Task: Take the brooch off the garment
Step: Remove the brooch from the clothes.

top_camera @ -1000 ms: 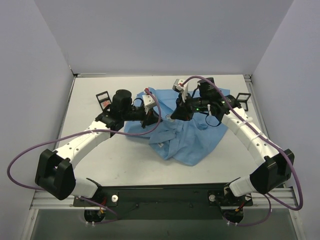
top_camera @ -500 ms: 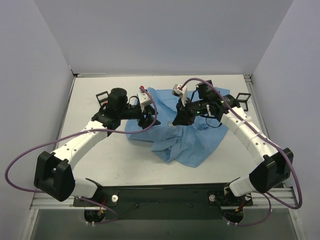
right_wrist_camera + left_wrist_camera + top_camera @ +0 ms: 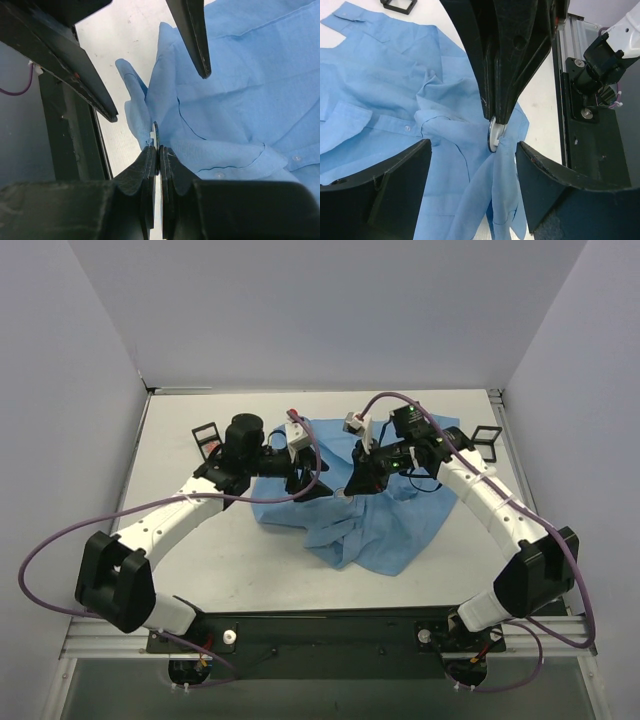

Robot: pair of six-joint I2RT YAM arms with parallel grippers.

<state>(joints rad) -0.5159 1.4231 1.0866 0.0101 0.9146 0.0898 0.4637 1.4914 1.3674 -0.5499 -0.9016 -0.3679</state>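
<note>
The garment (image 3: 400, 525) is a light blue shirt crumpled mid-table. My right gripper (image 3: 354, 483) is shut on the brooch (image 3: 343, 492), a small round silvery-white disc seen edge-on (image 3: 156, 131), gripped at its rim (image 3: 494, 136). A fold of shirt (image 3: 505, 190) hangs from the brooch, lifted off the table. My left gripper (image 3: 472, 146) stands open just left of the right one, its fingers (image 3: 400, 180) on either side of that hanging fold without touching it. In the right wrist view, the right gripper (image 3: 159, 150) sits under the brooch and the left fingers (image 3: 95, 90) stand above.
Small black rectangular frames lie at the back left (image 3: 205, 432) and back right (image 3: 488, 437) of the white table. The arms' black base rail (image 3: 330, 625) runs along the near edge. Grey walls enclose three sides.
My left gripper has opened. The right gripper has shifted slightly toward the near edge with the brooch, pulling the shirt fold along.
</note>
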